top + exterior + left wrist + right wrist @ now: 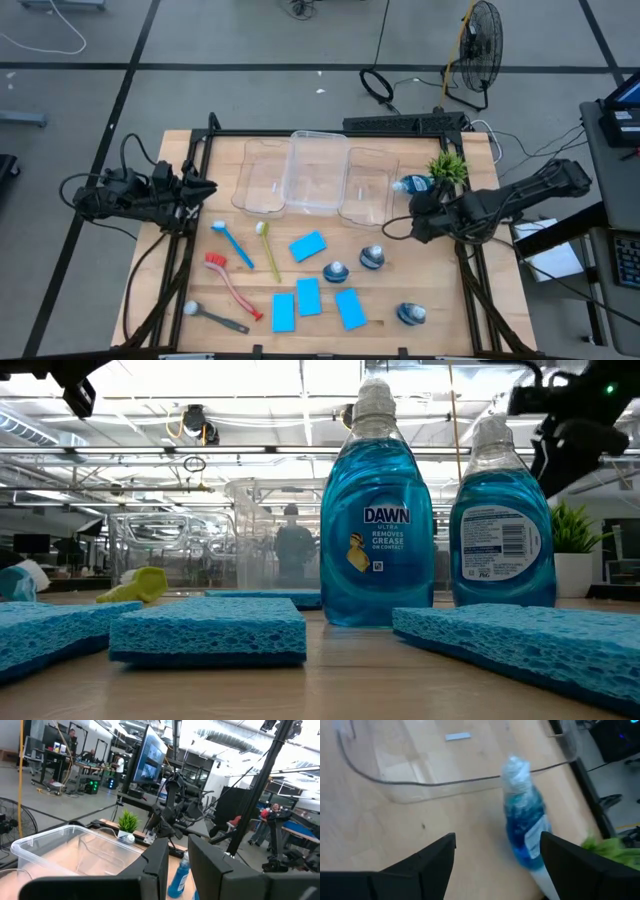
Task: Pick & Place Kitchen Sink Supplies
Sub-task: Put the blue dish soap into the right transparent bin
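I have the right tool [497, 852] spread wide and empty, hovering near the worktop's far right corner over a bottle [522, 827] lying on its side just beside the right-hand clear bin [368, 186], presumably lined up for a grab or just let go. The left tool [176, 862] waits at the left edge, fingers nearly together, holding nothing. The sponges [308, 245], brushes [232, 243] and three bottles [336, 271] sit toward the near edge.

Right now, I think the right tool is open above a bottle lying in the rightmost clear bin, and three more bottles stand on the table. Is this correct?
Not quite. The bottle lies on the bare table, just outside the rightmost clear bin, as the high view and right wrist view show. The rest holds: the right tool is open above it, and three more bottles stand on the table.
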Action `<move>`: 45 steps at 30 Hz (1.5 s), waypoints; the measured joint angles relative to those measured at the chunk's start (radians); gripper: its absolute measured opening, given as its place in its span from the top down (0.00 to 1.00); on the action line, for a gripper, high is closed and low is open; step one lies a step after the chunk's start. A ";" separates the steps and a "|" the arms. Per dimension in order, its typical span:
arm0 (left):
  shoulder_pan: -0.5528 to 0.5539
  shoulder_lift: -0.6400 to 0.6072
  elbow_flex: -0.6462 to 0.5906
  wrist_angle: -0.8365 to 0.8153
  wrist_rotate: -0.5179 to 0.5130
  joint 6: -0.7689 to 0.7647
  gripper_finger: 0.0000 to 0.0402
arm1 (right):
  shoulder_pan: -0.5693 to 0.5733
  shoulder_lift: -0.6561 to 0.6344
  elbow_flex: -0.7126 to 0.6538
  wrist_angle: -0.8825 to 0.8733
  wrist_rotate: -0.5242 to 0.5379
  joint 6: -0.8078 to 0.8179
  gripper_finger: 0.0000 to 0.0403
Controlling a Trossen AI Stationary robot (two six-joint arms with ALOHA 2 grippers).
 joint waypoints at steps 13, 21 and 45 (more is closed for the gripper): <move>0.000 0.000 0.000 0.000 0.000 0.001 0.81 | -0.130 -0.002 -0.062 0.179 -0.050 -0.132 0.31; 0.000 0.000 0.000 0.000 0.000 0.000 0.81 | -0.166 0.001 -0.103 0.334 -0.010 -0.325 0.31; 0.000 0.000 0.000 0.000 -0.060 0.061 0.81 | -0.349 0.132 -0.103 0.415 -0.024 -0.422 0.31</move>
